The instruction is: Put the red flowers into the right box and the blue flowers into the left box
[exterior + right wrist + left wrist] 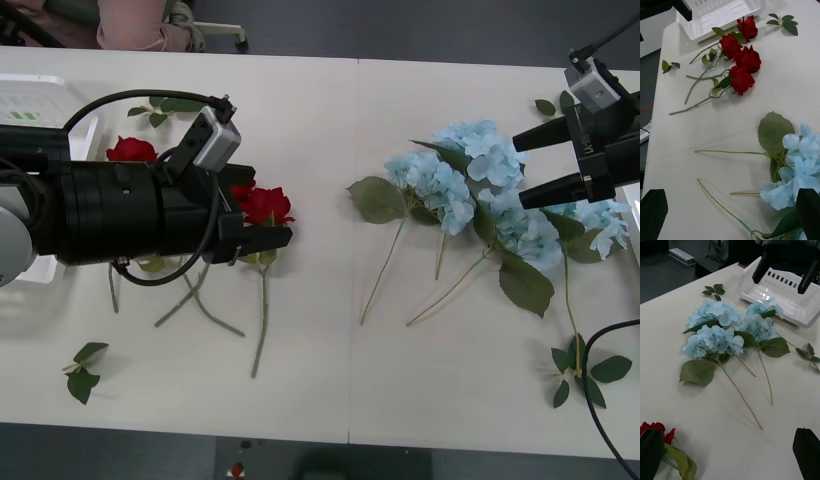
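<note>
- While no flower sits in either box yet, sorting looks barely begun: the deep-red artificial roses (pixel 262 204) lie on the pale counter (pixel 320 380) at the robot's left, beside the slotted white plastic basket (pixel 720 15).
- The left claw (pixel 262 238) hovers over the nearest rose, black fingers parted and holding nothing.
- The right claw (pixel 535 165) hangs spread and empty above the fluffy pale-blue hydrangea heads (pixel 470 185), with another slotted white basket (pixel 784 296) just beyond them.
- Next, each claw likely needs to drop and close on a stem or bloom.
- The writing "RB-Y1" is legible on the right claw.
</note>
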You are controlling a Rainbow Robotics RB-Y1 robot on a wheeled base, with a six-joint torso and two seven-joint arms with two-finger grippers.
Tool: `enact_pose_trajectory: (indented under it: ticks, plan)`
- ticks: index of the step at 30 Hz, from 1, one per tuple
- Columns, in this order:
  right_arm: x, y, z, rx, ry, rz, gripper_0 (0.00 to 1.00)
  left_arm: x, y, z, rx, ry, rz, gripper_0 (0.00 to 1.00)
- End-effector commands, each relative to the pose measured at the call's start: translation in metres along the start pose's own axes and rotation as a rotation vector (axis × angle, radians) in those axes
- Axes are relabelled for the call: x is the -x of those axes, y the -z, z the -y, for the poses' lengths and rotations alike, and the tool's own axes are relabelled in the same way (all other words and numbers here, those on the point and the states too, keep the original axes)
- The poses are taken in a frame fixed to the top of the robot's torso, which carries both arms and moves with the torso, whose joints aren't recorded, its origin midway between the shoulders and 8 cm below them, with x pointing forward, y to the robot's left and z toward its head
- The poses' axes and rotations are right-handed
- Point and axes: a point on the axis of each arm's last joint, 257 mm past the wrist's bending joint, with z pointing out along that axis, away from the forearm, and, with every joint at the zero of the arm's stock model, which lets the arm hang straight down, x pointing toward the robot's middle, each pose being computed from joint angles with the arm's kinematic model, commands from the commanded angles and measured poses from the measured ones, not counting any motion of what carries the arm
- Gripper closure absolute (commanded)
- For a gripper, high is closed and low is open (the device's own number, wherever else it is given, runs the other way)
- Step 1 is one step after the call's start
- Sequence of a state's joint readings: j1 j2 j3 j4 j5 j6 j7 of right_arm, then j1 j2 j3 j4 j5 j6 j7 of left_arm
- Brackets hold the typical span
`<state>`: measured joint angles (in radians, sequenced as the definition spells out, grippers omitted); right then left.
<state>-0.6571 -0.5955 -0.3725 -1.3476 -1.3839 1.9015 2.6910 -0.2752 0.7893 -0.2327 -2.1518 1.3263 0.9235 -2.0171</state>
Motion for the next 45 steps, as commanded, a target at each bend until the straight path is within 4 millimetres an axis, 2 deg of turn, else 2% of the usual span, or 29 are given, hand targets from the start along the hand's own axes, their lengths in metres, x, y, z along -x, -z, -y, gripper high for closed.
enact_pose_trajectory:
  ticks: [1, 2, 4, 9, 12, 15, 19, 21, 25, 28, 33, 36, 37, 40, 45]
  plan:
    - [-0.022, -0.015, -0.010, 0.039, -0.039, -0.018, 0.00, 0.021, 0.003, 0.001, 0.004, -0.039, 0.060, 0.00]
    - [-0.027, -0.019, -0.012, 0.047, -0.054, -0.017, 0.00, 0.026, 0.009, -0.002, 0.008, -0.039, 0.066, 0.00]
    - [-0.024, -0.019, -0.010, 0.045, -0.044, -0.022, 0.00, 0.036, 0.025, -0.015, 0.029, -0.034, 0.076, 0.00]
    - [-0.018, -0.013, -0.008, 0.032, -0.016, -0.034, 0.00, 0.039, 0.063, -0.049, 0.065, 0.035, 0.050, 0.00]
    - [-0.018, -0.006, -0.010, 0.032, 0.007, -0.063, 0.00, 0.028, 0.084, -0.072, 0.066, 0.141, 0.020, 0.00]
    - [-0.018, -0.002, -0.013, 0.031, 0.035, -0.090, 0.00, 0.011, 0.097, -0.088, 0.072, 0.209, -0.020, 0.00]
    - [-0.021, 0.007, -0.015, 0.009, 0.072, -0.137, 0.00, -0.019, 0.113, -0.115, 0.115, 0.287, -0.089, 0.00]
    - [-0.028, 0.012, -0.017, -0.008, 0.052, -0.168, 0.00, -0.033, 0.121, -0.127, 0.146, 0.309, -0.119, 0.00]
    - [-0.045, 0.023, -0.020, -0.086, -0.141, -0.258, 0.00, -0.061, 0.136, -0.157, 0.226, 0.365, -0.166, 0.00]
    - [-0.057, 0.032, -0.020, -0.148, -0.248, -0.310, 0.00, -0.074, 0.145, -0.174, 0.272, 0.408, -0.178, 0.00]
    - [-0.087, 0.050, -0.020, -0.254, -0.478, -0.388, 0.00, -0.096, 0.161, -0.200, 0.340, 0.478, -0.202, 0.00]
    - [-0.110, 0.062, -0.020, -0.316, -0.610, -0.434, 0.00, -0.111, 0.172, -0.209, 0.363, 0.535, -0.230, 0.00]
    - [-0.112, 0.063, -0.020, -0.323, -0.621, -0.437, 0.00, -0.112, 0.172, -0.209, 0.363, 0.545, -0.232, 0.00]
    - [-0.139, 0.078, -0.018, -0.411, -0.762, -0.479, 0.00, -0.131, 0.181, -0.217, 0.396, 0.630, -0.259, 0.00]
    - [-0.169, 0.098, -0.015, -0.535, -0.924, -0.506, 0.00, -0.150, 0.192, -0.229, 0.469, 0.617, -0.320, 0.00]
